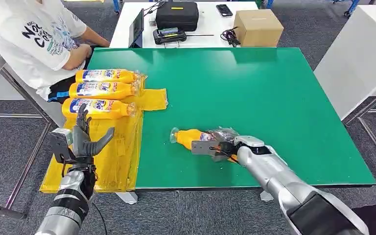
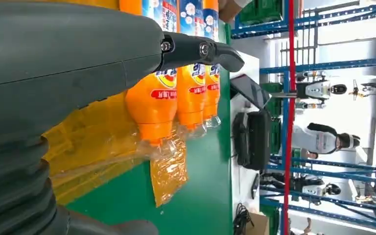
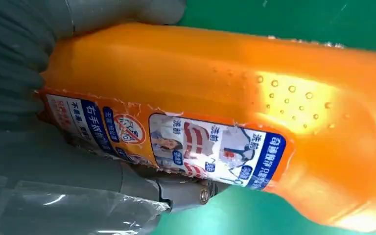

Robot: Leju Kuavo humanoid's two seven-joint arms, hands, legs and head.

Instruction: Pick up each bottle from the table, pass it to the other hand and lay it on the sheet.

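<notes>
An orange bottle (image 1: 190, 137) lies on its side on the green table (image 1: 254, 93), cap end to the left. My right hand (image 1: 222, 142) is wrapped around its base end; the right wrist view shows the bottle (image 3: 254, 98) pressed against the palm, with fingers (image 3: 176, 188) under its label. Three more orange bottles (image 1: 103, 91) lie side by side on the yellow sheet (image 1: 112, 152) at the table's left edge; the left wrist view shows these bottles (image 2: 176, 93) too. My left hand (image 1: 84, 139) hangs open over the sheet's near end, fingers spread and holding nothing.
A person in a white shirt (image 1: 34, 34) sits at the table's far left corner, close to the sheet. Behind the green table a white table carries a black case (image 1: 177, 14), a cardboard box (image 1: 258, 27) and cables. Another white table (image 1: 357, 58) stands to the right.
</notes>
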